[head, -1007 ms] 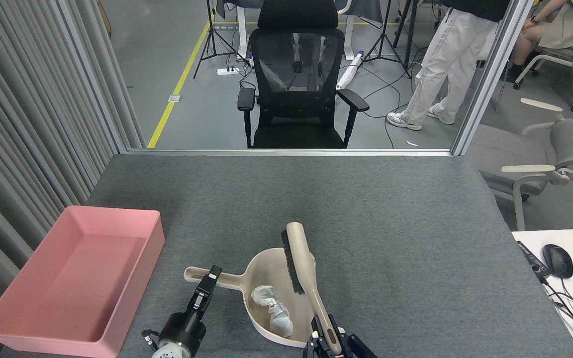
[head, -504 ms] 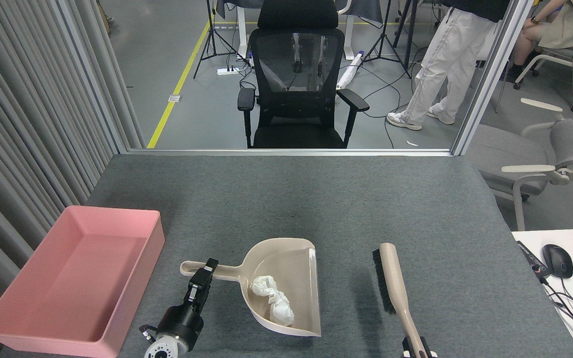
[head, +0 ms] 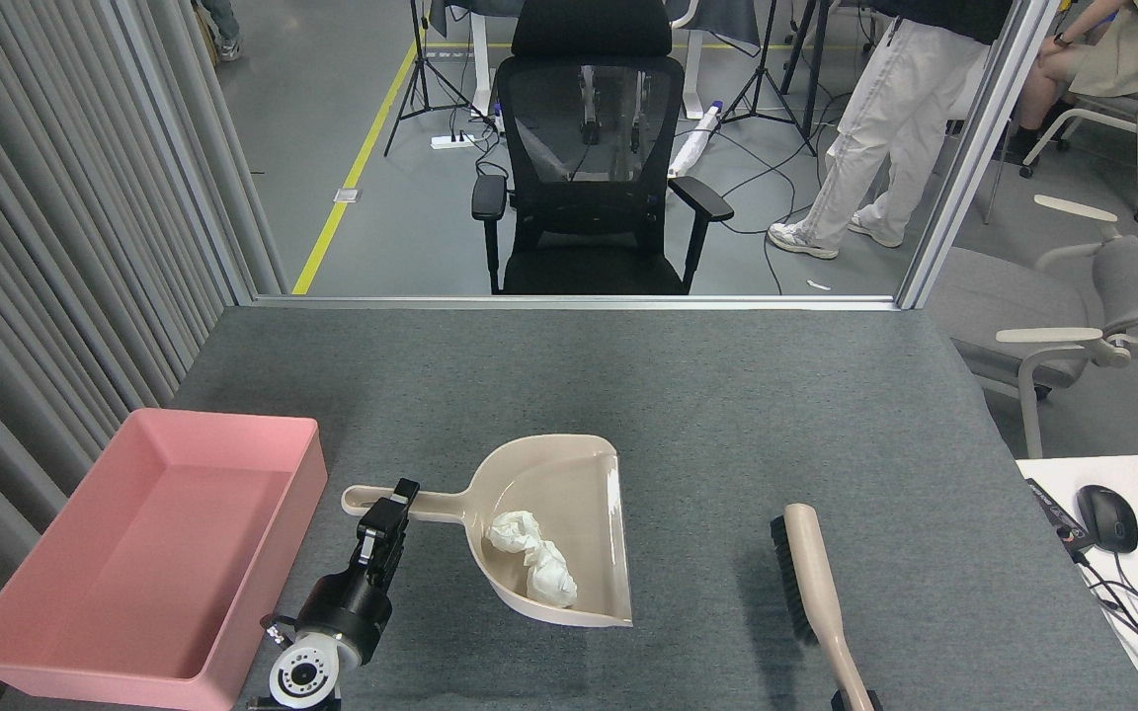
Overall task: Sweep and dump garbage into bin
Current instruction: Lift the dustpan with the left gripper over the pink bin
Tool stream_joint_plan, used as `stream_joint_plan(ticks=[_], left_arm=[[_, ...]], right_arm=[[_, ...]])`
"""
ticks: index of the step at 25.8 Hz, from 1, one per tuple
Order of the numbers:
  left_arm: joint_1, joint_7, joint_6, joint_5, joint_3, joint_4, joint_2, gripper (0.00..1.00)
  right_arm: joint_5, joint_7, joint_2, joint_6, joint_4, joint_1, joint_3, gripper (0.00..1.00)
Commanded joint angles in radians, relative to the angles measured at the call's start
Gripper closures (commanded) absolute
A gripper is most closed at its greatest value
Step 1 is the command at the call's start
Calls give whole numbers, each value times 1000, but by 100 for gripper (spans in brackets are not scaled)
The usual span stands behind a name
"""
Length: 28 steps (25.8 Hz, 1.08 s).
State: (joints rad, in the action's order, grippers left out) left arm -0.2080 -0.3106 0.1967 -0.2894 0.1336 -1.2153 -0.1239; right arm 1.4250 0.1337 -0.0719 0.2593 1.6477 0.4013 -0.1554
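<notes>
Sweeping done: both wads of garbage [head: 532,559] lying inside the dustpan [head: 569,538], toward its rear wall, none left on the bench [head: 688,395]. Since a second ago, brush [head: 819,602] drawn clear of the pan and off toward the right front edge of the bench, bristles facing left. Right gripper [head: 853,701] barely visible at the bottom edge, on the brush handle; fingers hidden, so cannot tell how far open. Left gripper [head: 389,506] clamped on the dustpan handle, fingers closed around it. Pan shifted slightly farther from the front edge than half a second ago, probably lifting. Bin [head: 144,553] empty at the left front corner, well apart from the pan. Dump remaining: carry left over the bin wall, keep level until there, then tip.
</notes>
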Motion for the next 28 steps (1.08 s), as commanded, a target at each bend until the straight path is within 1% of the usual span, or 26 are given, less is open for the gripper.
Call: stream_joint_plan(ticks=[1, 5, 9, 14, 17, 19, 22, 24, 28], left_arm=[[-7, -15, -59, 15, 1, -50, 4, 90], [-16, -25, -74, 15, 4, -84, 23, 90], [-30, -30, -102, 27, 37, -110, 82, 90], [-27, -53, -126, 75, 63, -158, 185, 90], [-19, -64, -138, 118, 115, -161, 240, 90], [-19, -79, -174, 179, 159, -158, 274, 90], [-19, -85, -209, 256, 187, -152, 348, 90], [-19, -85, -211, 293, 207, -136, 398, 90], [-19, -91, -194, 325, 251, -79, 469, 90]], right_arm=[[2, -3, 0, -2, 0, 2, 0, 100], [2, 0, 0, -2, 0, 2, 0, 100], [2, 0, 0, 0, 0, 1, 0, 100], [2, 0, 1, 1, 0, 1, 3, 100], [2, 0, 1, 3, 0, 1, 5, 100], [2, 0, 1, 3, 0, 1, 7, 100], [2, 0, 1, 3, 0, 1, 8, 100], [2, 0, 1, 3, 1, 1, 8, 100], [2, 0, 1, 3, 0, 1, 10, 100]])
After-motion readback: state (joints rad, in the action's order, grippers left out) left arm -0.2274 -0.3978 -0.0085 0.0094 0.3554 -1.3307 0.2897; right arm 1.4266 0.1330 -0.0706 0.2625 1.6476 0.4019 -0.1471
